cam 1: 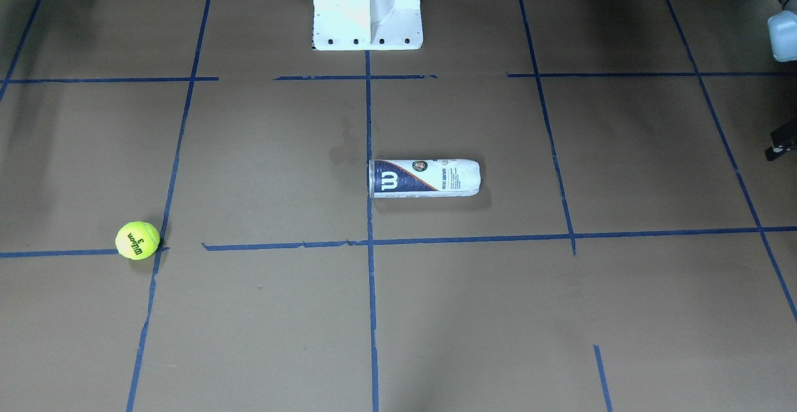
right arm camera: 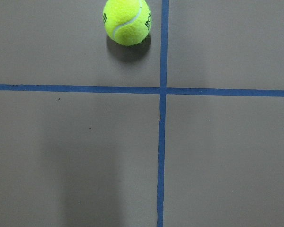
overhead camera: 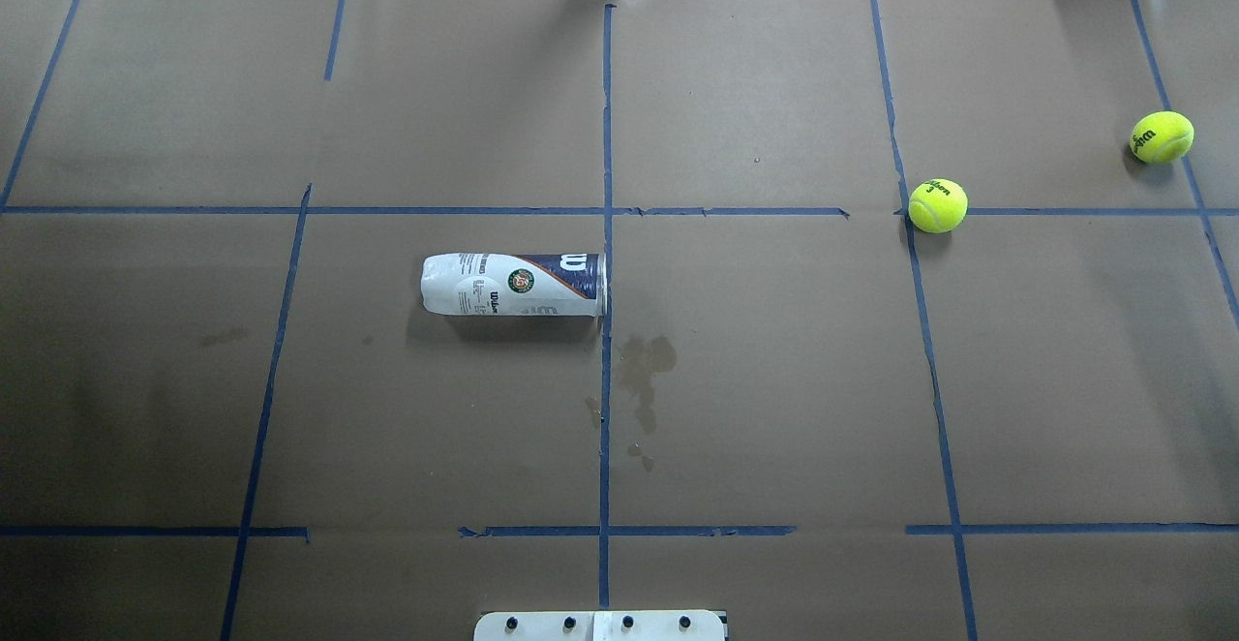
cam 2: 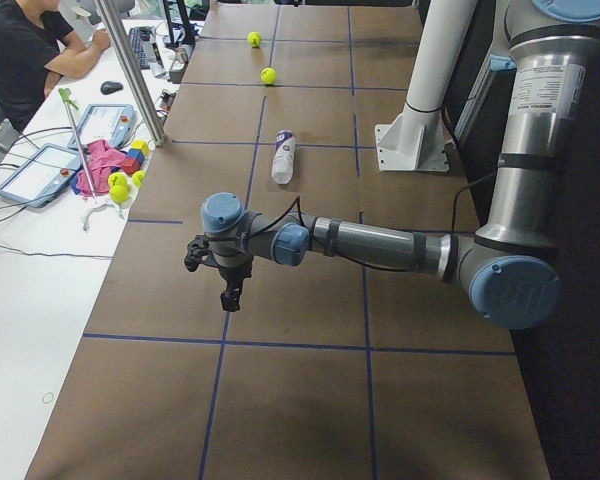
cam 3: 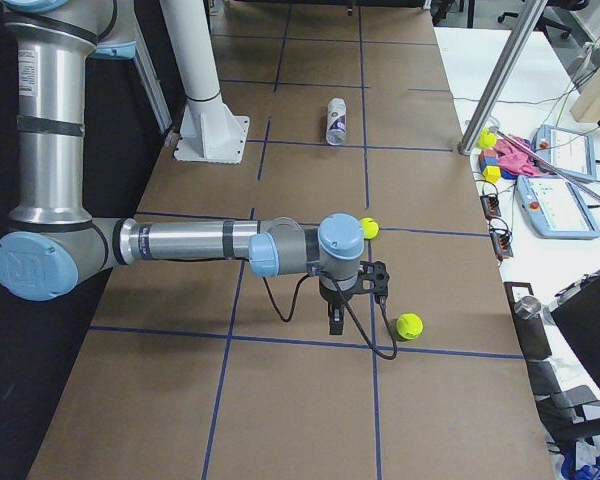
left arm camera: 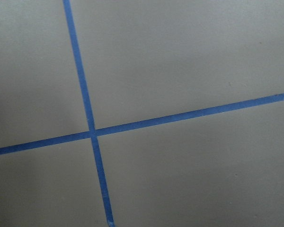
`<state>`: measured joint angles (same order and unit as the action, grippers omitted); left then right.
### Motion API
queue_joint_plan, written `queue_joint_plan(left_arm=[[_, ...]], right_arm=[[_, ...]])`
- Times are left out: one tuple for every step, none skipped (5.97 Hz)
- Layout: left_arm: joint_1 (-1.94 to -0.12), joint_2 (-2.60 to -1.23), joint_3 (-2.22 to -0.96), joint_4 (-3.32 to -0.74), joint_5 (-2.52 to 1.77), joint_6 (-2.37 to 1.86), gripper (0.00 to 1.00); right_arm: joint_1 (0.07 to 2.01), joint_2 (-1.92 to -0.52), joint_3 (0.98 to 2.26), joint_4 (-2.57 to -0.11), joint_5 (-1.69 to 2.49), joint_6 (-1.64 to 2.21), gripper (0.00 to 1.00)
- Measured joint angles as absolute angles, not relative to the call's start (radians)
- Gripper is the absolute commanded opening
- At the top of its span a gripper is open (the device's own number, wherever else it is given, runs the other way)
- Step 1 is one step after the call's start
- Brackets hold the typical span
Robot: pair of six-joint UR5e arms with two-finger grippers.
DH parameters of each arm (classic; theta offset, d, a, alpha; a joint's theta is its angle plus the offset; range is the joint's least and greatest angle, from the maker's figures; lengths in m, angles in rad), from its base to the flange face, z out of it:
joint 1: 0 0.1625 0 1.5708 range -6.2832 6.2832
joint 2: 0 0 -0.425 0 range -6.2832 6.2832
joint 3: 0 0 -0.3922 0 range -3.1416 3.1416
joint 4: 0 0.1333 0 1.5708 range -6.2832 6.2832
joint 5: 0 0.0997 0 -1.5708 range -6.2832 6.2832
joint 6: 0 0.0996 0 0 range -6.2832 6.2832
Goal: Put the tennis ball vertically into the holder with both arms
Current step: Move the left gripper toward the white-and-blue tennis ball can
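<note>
Sitting loose out on the robot's right, ball [overhead camera: 937, 205] is well apart from holder [overhead camera: 513, 285], lying on its side near table [overhead camera: 774, 409] centre: I'd stand holder mouth-up with left gripper [cam 2: 230, 295] first, then centre right gripper [cam 3: 335, 322] over ball; jaw opening of either can't be told.

Holder [overhead camera: 513, 285] on its side — tennis ball [overhead camera: 937, 205] well apart

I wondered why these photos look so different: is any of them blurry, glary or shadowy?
Overhead exterior: sharp, evenly lit, the holder throwing a soft shadow toward the robot. Front-facing: the white pedestal is bright but clear. Left wrist: no glare, dimmer at left, only blue tape showing.
</note>
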<state>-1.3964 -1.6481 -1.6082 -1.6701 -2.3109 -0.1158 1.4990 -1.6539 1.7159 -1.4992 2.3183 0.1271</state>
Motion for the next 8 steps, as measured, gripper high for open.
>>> queue_joint_plan(left_arm=[[-1.407,-1.646,-1.605,-1.668,-2.310,-0.116,1.00],[-1.414,-1.644,-1.603,-1.668,-2.309,-0.117,1.00],[-1.416,-1.642,-1.602,-1.669,-2.309,-0.116,1.00],[-1.417,-1.643,-1.600,-1.670,-2.308,-0.114,1.00],[-1.416,-1.643,-1.599,-1.672,-2.308,-0.110,1.00],[-1.416,-1.640,-1.598,-1.673,-2.308,-0.108,1.00],[-1.416,-1.635,-1.599,-1.675,-2.311,-0.106,1.00],[-1.416,-1.632,-1.607,-1.678,-2.316,-0.106,1.00]], right_arm=[[1.492,-1.653,1.716,-1.498,2.318,0.126,1.00],[1.482,-1.652,1.716,-1.498,2.317,0.125,1.00],[1.475,-1.651,1.716,-1.497,2.317,0.126,1.00],[1.472,-1.652,1.719,-1.496,2.317,0.126,1.00],[1.472,-1.655,1.722,-1.495,2.319,0.126,1.00],[1.471,-1.656,1.725,-1.494,2.320,0.125,1.00],[1.470,-1.656,1.730,-1.487,2.323,0.122,1.00],[1.466,-1.656,1.735,-1.456,2.336,0.118,1.00]])
